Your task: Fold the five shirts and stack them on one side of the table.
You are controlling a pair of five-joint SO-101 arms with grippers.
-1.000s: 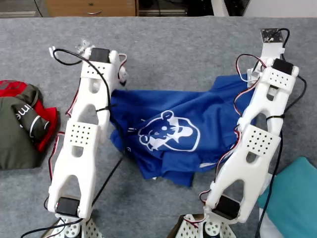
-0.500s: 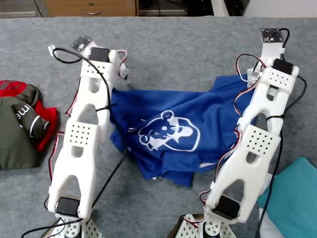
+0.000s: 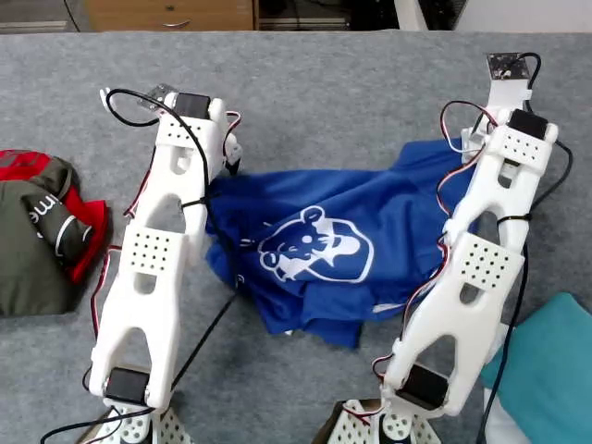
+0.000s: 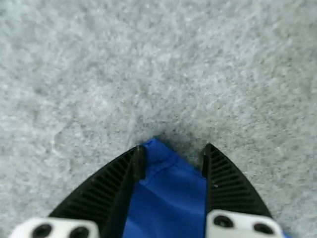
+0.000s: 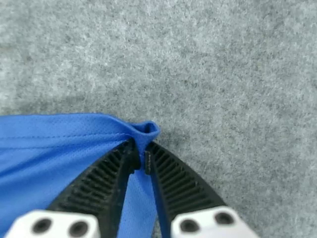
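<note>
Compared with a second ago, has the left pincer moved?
Yes. The left pincer has shifted slightly away from the table's far edge, toward the blue shirt.

White lettering (image 3: 41, 209) is showing on the folded olive-green fabric garment (image 3: 26, 264) at the left edge of the frame, too cut off by folds to read as a word. The crumpled blue fabric shirt (image 3: 393, 217) at centre is carrying a white bear-face print (image 3: 314, 245).
</note>
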